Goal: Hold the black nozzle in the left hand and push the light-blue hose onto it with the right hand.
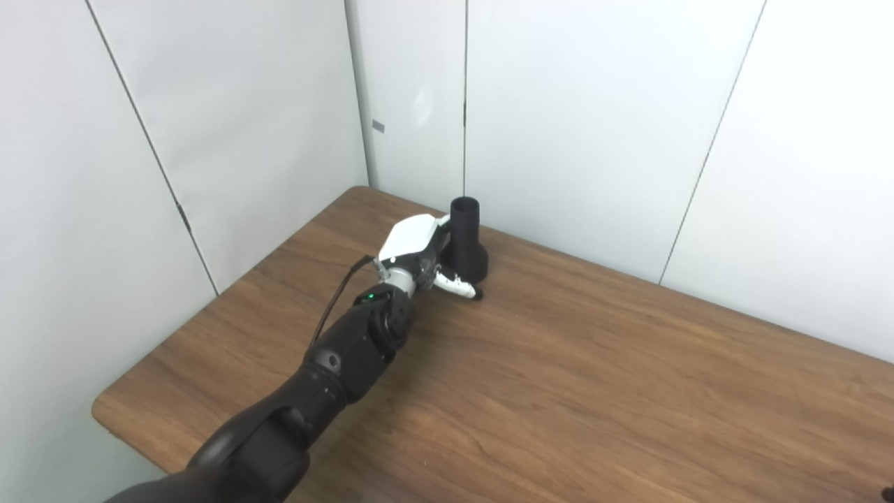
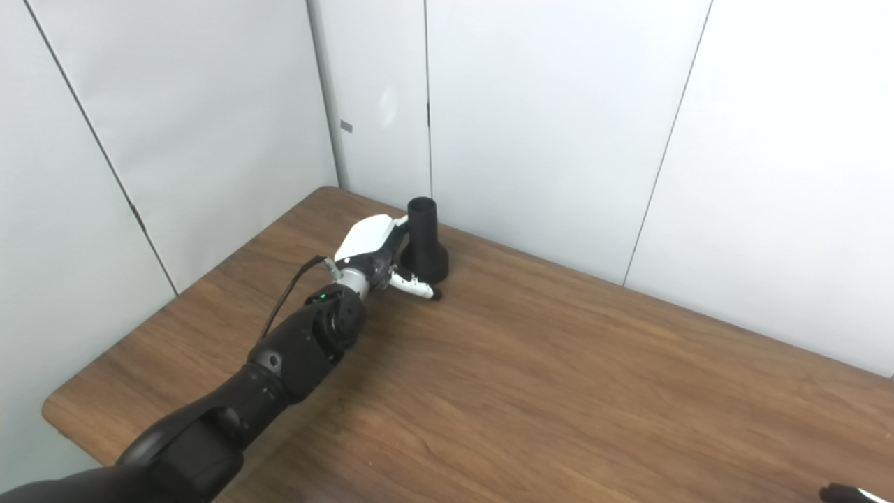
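the black nozzle (image 1: 466,241) stands upright on the wooden table (image 1: 594,391), near its far edge. the left hand (image 1: 419,255) is at its base, thumb in front; whether the fingers have closed on it i cannot tell. this looks like the grasping step; next calls for a firm hold. no hose shows, and only a sliver of the right hand (image 2: 848,494), at the near right corner of the view, state unclear. white wall panels (image 1: 594,126) stand just behind the nozzle.

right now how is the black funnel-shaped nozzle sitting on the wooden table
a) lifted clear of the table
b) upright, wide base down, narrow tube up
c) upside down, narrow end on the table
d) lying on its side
b: the black funnel-shaped nozzle stands on its flared base on the wooden table, open tube up, with the left robot hand beside it.
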